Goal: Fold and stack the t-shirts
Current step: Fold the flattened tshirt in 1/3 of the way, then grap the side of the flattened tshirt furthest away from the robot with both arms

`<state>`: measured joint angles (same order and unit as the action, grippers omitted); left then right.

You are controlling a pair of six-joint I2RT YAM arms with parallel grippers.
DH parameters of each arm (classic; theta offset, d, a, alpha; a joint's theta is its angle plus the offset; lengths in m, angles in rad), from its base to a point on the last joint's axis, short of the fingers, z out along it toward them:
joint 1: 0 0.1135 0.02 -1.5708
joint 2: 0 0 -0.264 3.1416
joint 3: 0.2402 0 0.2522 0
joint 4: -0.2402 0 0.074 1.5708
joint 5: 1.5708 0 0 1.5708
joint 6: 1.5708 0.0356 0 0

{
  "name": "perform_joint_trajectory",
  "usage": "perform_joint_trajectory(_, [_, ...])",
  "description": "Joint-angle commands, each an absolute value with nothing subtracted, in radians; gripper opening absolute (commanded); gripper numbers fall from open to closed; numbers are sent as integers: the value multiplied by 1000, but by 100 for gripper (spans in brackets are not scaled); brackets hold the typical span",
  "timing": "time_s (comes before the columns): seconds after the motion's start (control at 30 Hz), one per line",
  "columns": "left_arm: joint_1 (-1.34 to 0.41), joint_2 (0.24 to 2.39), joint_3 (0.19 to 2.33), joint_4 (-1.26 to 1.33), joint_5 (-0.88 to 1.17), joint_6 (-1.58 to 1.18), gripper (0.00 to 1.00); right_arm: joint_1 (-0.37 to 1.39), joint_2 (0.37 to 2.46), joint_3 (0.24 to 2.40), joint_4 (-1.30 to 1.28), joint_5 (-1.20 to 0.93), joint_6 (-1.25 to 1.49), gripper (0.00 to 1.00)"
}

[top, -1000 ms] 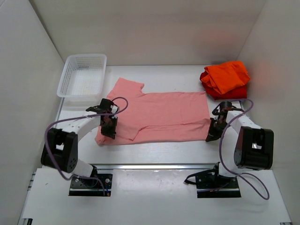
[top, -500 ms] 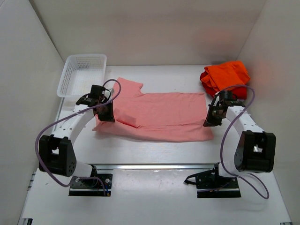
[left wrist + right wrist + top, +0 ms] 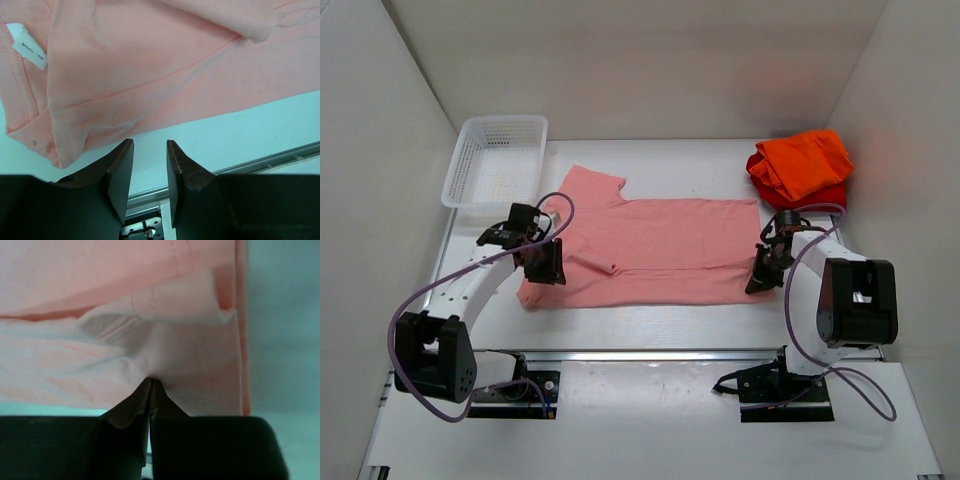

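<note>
We see a soft salmon-pink t-shirt (image 3: 660, 250) flat on the white worktop (image 3: 650, 328); left hand (image 3: 150, 146) spread, right hand (image 3: 150, 383) pinching its edge.

There's the right gripper (image 3: 150, 384), jaws pinched tight on the salmon-pink t-shirt (image 3: 75, 270), cloth bunching at the tips. The shirt's edge runs across the table (image 3: 285, 315).

salmon-pink t-shirt (image 3: 670, 250): 1 | orange t-shirt (image 3: 805, 160): 1 | red t-shirt (image 3: 817, 198): 1 | basket (image 3: 505, 120): 1 | claws (image 3: 548, 270) (image 3: 758, 283): 2

Red t-shirt (image 3: 812, 200) mostly hidden beneath orange t-shirt (image 3: 805, 160); label (image 3: 26, 44) on pink t-shirt (image 3: 660, 250), print too small to read.
</note>
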<state>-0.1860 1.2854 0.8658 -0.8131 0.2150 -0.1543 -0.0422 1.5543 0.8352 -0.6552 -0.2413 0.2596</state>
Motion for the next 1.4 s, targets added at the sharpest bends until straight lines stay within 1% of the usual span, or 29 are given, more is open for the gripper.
perform_joint_trajectory(0.0, [-178, 1243, 914, -811, 227, -152, 44, -66, 1568, 799, -706, -198, 255, 0])
perform_joint_trajectory(0.07, [-178, 1223, 920, -810, 213, -150, 45, -67, 1568, 789, -738, -189, 253, 0])
perform_joint_trajectory(0.13, [-167, 1217, 922, -805, 218, -158, 53, -57, 1554, 772, -776, -175, 250, 0])
perform_joint_trajectory(0.23, [-149, 1215, 922, -810, 203, -153, 53, -17, 1514, 781, -827, -97, 276, 0])
perform_joint_trajectory(0.33, [-156, 1221, 930, -808, 201, -150, 54, -32, 1512, 825, -873, -127, 272, 0])
perform_joint_trajectory(0.43, [-149, 1242, 959, -787, 196, -149, 54, -46, 1491, 874, -935, -95, 259, 0])
perform_joint_trajectory(0.5, [-161, 1264, 1004, -749, 189, -152, 58, -55, 1459, 906, -965, -86, 259, 0])
perform_joint_trajectory(0.63, [-170, 1382, 1126, -629, 202, -173, 60, -97, 1398, 1012, -1015, -80, 219, 1])
perform_joint_trajectory(0.7, [-175, 1445, 1176, -550, 207, -186, 63, -110, 1381, 1041, -1014, -83, 207, 9])
perform_joint_trajectory(0.77, [-173, 1530, 1216, -468, 192, -186, 66, -114, 1370, 1054, -979, -98, 193, 9])
perform_joint_trajectory(0.83, [-161, 1610, 1276, -373, 212, -183, 66, -100, 1365, 1068, -963, -117, 189, 9])
perform_joint_trajectory(0.9, [-155, 1713, 1340, -322, 210, -186, 65, -72, 1362, 1071, -921, -129, 195, 14])
perform_joint_trajectory(1.0, [-161, 1814, 1429, -261, 181, -163, 65, -48, 1368, 1075, -867, -156, 213, 14])
perform_joint_trajectory(1.03, [-166, 1857, 1455, -244, 142, -153, 67, -49, 1368, 1071, -845, -176, 230, 14])
perform_joint_trajectory(1.1, [-175, 1929, 1500, -195, 80, -126, 73, -55, 1373, 1077, -793, -205, 238, 14])
perform_joint_trajectory(1.13, [-178, 1945, 1514, -196, 63, -121, 73, -54, 1373, 1077, -779, -206, 239, 14])
perform_joint_trajectory(1.23, [-179, 2070, 1607, -190, 15, -100, 81, -58, 1393, 1083, -726, -224, 250, 15])
perform_joint_trajectory(1.37, [-179, 2216, 1817, -288, 14, -86, 85, -67, 1434, 1091, -674, -221, 262, 18])
